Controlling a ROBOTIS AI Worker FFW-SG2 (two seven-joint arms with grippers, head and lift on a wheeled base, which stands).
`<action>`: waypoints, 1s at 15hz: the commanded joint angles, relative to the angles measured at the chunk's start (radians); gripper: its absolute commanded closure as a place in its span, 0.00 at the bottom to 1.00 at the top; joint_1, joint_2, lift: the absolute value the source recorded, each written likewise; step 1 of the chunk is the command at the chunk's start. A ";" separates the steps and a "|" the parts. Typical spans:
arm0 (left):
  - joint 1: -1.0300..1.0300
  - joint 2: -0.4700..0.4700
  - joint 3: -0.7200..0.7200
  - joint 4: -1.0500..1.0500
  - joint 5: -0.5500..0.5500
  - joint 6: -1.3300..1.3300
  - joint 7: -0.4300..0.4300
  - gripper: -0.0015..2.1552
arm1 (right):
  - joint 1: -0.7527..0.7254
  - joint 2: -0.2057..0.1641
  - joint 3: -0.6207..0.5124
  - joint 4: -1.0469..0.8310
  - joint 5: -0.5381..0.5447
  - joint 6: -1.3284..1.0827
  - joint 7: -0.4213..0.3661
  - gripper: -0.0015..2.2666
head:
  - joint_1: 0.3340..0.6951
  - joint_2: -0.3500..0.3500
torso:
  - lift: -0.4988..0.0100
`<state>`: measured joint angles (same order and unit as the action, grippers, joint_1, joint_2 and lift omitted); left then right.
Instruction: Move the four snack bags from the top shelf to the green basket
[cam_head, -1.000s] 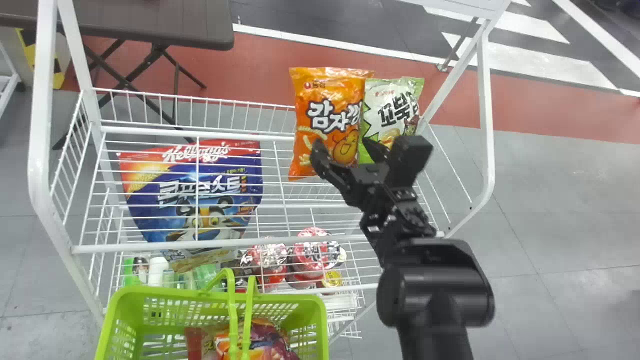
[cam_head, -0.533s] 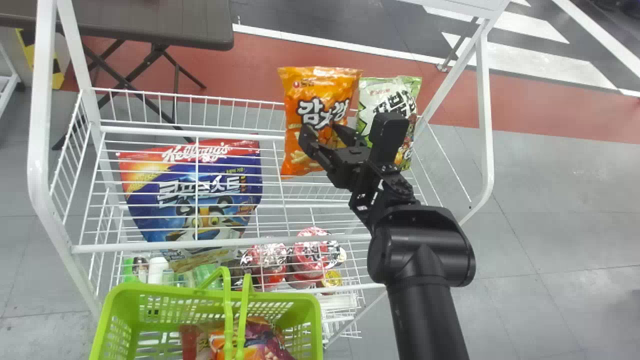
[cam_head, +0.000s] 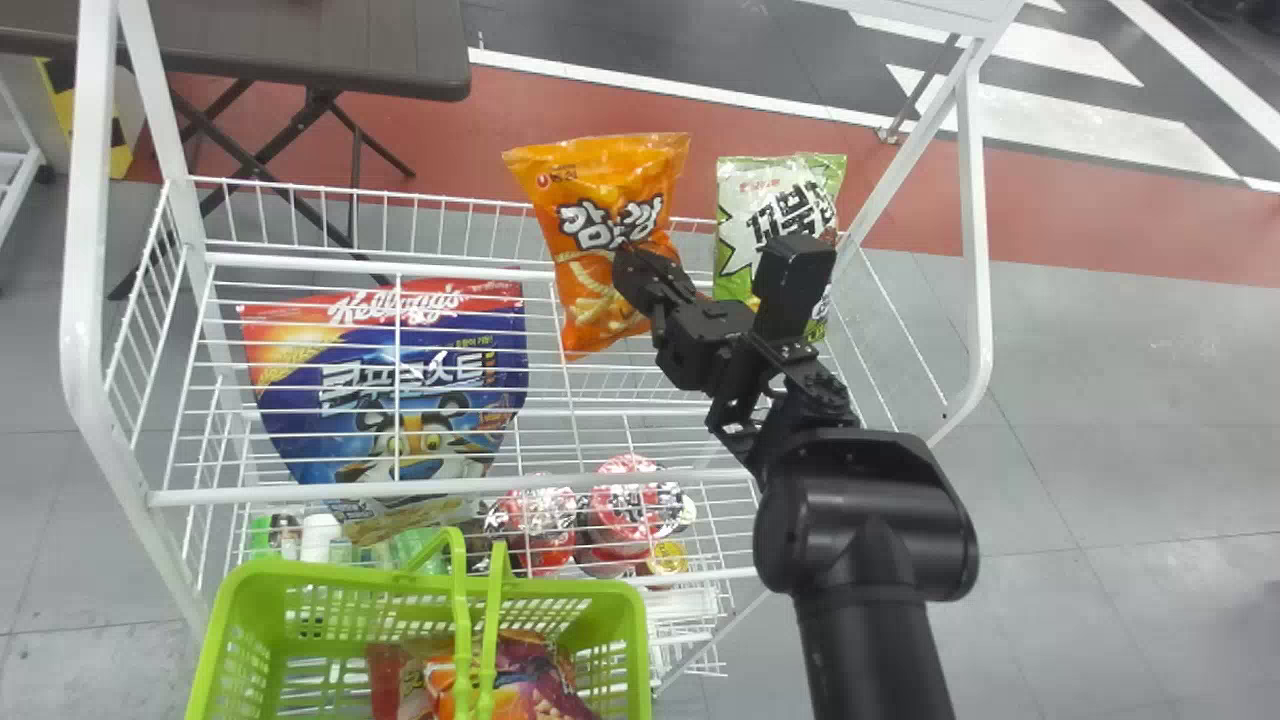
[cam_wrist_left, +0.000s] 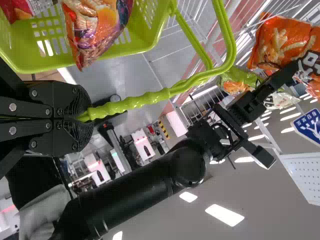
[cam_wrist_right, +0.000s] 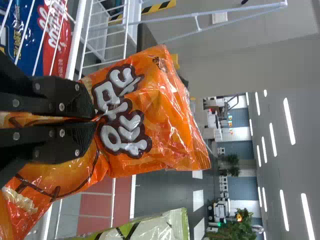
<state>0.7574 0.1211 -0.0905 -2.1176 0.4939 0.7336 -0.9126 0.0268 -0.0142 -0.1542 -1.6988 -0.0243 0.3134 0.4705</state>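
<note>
Above the top shelf, my right gripper (cam_head: 640, 270) is closed on the orange snack bag (cam_head: 600, 220), which tilts to the left. In the right wrist view, the right gripper (cam_wrist_right: 96, 120) pinches a fold of the orange bag (cam_wrist_right: 160, 110) across its front. A green-and-white snack bag (cam_head: 750, 205) stands on the shelf to the right, partly behind the arm. The green basket (cam_head: 240, 590) is at the lower left with snack bags (cam_head: 500, 675) inside. My left gripper (cam_wrist_left: 82, 117) is shut on the basket's handle (cam_wrist_left: 130, 105) in the left wrist view.
A white wire rack (cam_head: 420, 490) spans the middle, its tall posts at both sides. A large blue and red cereal bag (cam_head: 390, 380) lies at left behind the wires. Red-lidded cups (cam_head: 625, 505) sit lower down. A dark table (cam_head: 330, 50) stands behind the rack.
My right gripper has moved slightly left and closed on the orange bag, whose top has swung left, widening the gap to the green-and-white bag. The basket has shifted only a little.
</note>
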 joint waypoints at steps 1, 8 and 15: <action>0.000 0.000 0.000 -0.002 0.000 -0.001 0.000 0.62 | 0.070 -0.001 0.001 -0.108 -0.033 0.020 0.000 0.98 | 1.00 0.01 | 0.98; 0.002 0.006 0.003 -0.010 0.002 -0.001 0.001 0.62 | 0.410 -0.001 -0.177 -0.599 -0.243 0.557 0.073 0.98 | 1.00 0.00 | 0.98; -0.004 -0.024 -0.002 -0.013 -0.023 0.002 0.005 0.62 | 0.542 0.007 -0.426 -0.798 -0.511 1.259 0.160 0.98 | 1.00 0.00 | 0.98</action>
<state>0.7557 0.1016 -0.0897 -2.1321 0.4759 0.7356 -0.9091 0.5607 -0.0078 -0.5591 -2.4914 -0.4955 1.5081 0.6316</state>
